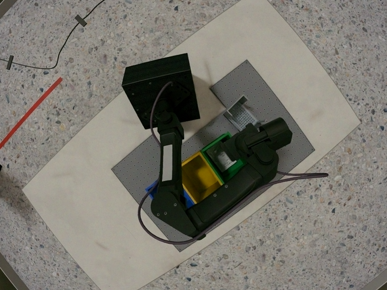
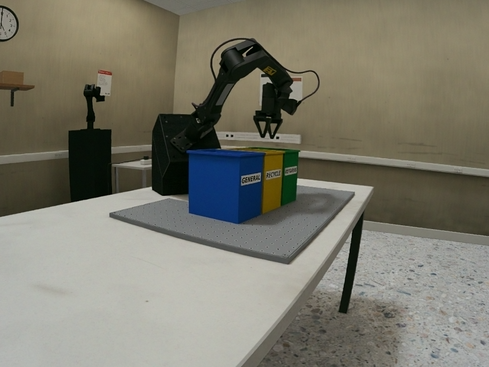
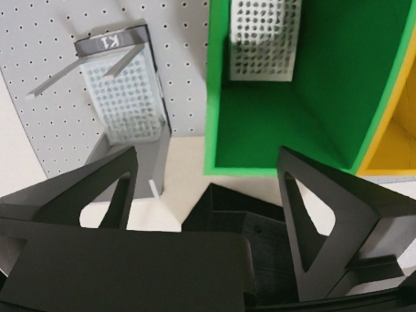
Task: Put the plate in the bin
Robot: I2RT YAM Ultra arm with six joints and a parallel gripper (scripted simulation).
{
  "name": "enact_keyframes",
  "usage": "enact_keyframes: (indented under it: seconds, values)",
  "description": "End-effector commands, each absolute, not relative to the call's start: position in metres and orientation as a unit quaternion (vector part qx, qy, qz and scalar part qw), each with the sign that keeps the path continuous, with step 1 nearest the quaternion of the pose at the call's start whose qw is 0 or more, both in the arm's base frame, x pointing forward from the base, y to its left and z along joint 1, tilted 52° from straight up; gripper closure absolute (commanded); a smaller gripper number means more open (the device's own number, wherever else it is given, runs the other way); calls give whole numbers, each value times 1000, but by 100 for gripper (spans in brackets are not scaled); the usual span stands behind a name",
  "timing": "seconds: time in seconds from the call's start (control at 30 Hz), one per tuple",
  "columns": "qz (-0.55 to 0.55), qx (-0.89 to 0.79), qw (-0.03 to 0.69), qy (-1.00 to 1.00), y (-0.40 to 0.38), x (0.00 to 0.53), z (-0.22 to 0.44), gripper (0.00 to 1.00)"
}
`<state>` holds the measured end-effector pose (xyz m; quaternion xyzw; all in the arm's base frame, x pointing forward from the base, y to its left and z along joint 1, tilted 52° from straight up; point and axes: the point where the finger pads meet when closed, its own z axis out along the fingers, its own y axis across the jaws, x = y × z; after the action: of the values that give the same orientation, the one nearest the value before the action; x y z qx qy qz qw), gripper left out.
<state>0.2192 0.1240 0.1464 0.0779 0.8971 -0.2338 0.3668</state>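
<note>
A white 96-well plate (image 1: 224,159) (image 3: 265,46) lies inside the green RETURNS bin (image 2: 290,189) (image 3: 211,114), wells up. The rack K1 (image 3: 110,42) stands beside that bin and holds one pale plate (image 1: 245,118) (image 3: 123,91) between its posts. The blue GENERAL bin (image 1: 149,189) (image 2: 213,185), the yellow RECYCLE bin (image 1: 200,174) (image 2: 271,189) (image 3: 403,137) and the green bin stand upright in a row. My gripper (image 2: 267,137) (image 3: 207,155) is open and empty, above the level of the bin rims. The arm hides its fingers in the top view.
The bins and the rack stand on a grey perforated board (image 1: 259,90) (image 2: 177,233) on the white table (image 1: 312,102) (image 2: 79,268). The black arm base (image 1: 165,90) (image 2: 169,173) stands beside the board. The arm's upper links pass over the blue bin in the top view.
</note>
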Motion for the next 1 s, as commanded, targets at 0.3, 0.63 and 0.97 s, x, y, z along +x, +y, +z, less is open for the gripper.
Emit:
enact_keyframes:
  seconds: [0.3,0.63,0.97]
  values:
    - [-201,91,380,898,168,217,130,18]
    - [-195,94,388,896,167,217,138,18]
    - [-195,93,387,896,167,217,138,18]
